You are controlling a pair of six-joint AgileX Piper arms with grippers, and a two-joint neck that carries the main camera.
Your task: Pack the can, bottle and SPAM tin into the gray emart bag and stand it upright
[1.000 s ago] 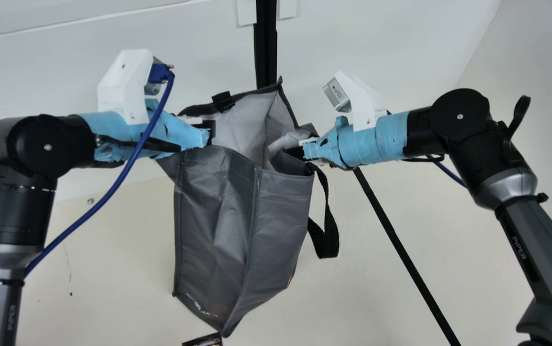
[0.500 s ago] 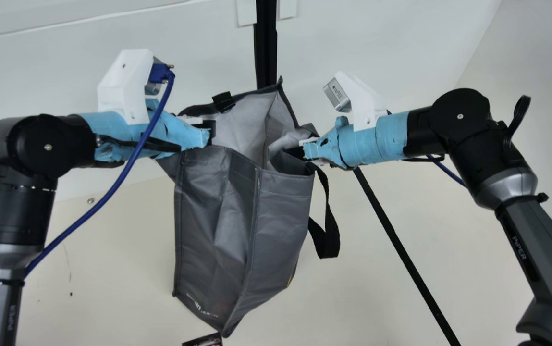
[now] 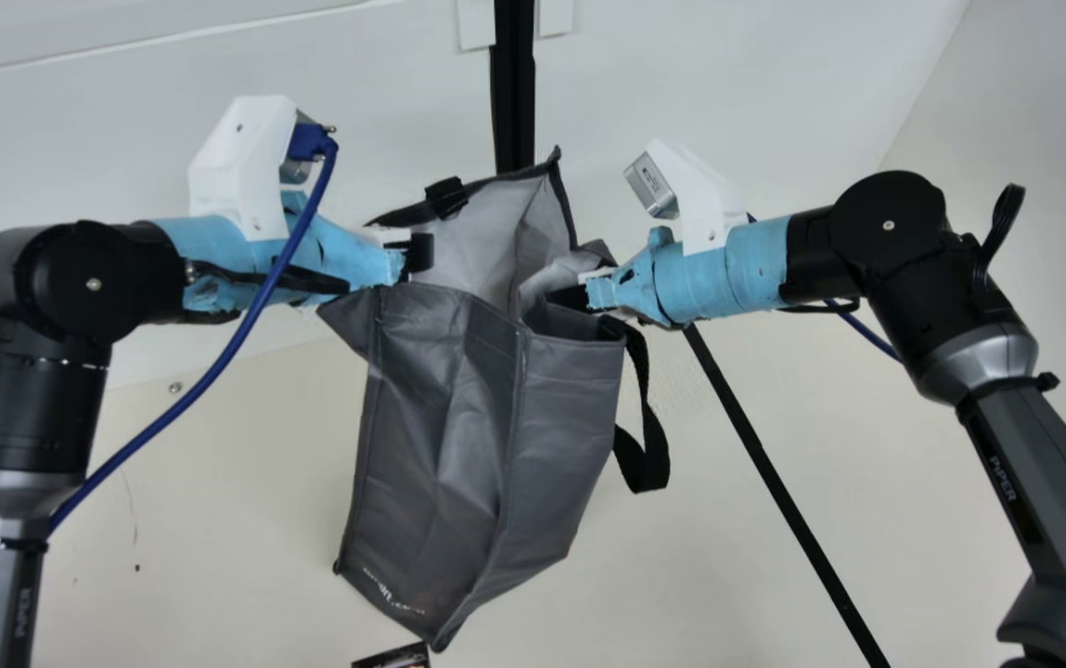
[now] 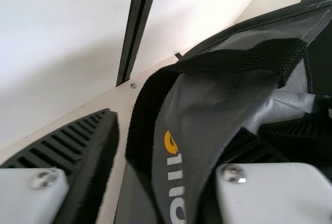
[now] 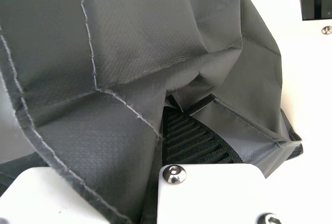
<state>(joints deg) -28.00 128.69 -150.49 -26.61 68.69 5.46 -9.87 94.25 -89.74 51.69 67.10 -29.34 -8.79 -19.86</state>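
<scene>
Gray emart bag (image 3: 458, 417) hangs mouth up, tapering to a low corner, between my two arms. At the left of its mouth is my left gripper (image 3: 410, 252); in the left wrist view this gripper (image 4: 174, 125) has its fingers wide apart, with the bag's wall and black strap (image 4: 238, 60) loosely between them. At the mouth's right side, my right gripper (image 3: 581, 295) pinches the rim; in the right wrist view gray cloth (image 5: 119, 110) is folded between the fingers of this gripper (image 5: 155, 143). Gray lining shows inside the mouth; the bag's lower inside is hidden.
A dark printed object (image 3: 395, 659) lies at the main view's bottom edge, just below the bag's corner. A black pole (image 3: 514, 93) stands behind the bag, and a black strip (image 3: 783, 492) runs slantwise at the right. A blue cable (image 3: 245, 325) loops from the left wrist.
The bag's upper part and its hanging strap have shifted right in the main view, and its left edge has slipped along my left fingers. Both arms have stayed nearly still.
</scene>
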